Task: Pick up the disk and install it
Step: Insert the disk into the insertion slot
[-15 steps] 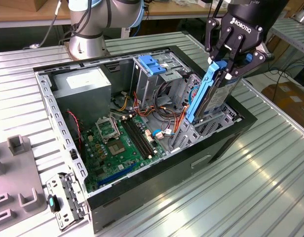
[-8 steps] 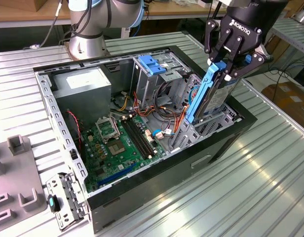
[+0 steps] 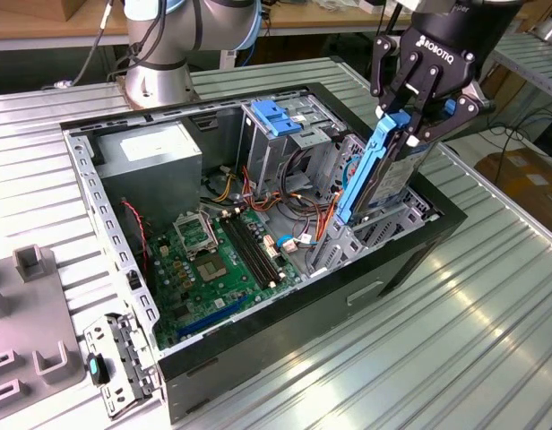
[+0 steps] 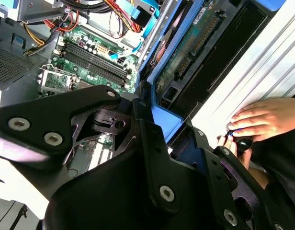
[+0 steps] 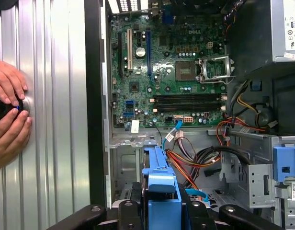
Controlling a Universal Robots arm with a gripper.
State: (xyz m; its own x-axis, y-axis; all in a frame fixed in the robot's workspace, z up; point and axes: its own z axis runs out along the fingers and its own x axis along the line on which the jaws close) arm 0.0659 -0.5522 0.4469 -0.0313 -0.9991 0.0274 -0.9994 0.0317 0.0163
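end effector (image 3: 415,121): clenched on disk (image 3: 383,175) | disk: steeply tilted over open computer case (image 3: 285,313) | power supply (image 3: 173,168): white label (image 3: 147,147)

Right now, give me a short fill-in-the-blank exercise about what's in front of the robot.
The gripper holds the disk, whose side rails are ____.
The motherboard inside the case is coloured ____.
In the first wrist view, a person's hands rest on the ribbed metal ____ beside the case.
Missing words: blue; green; table.
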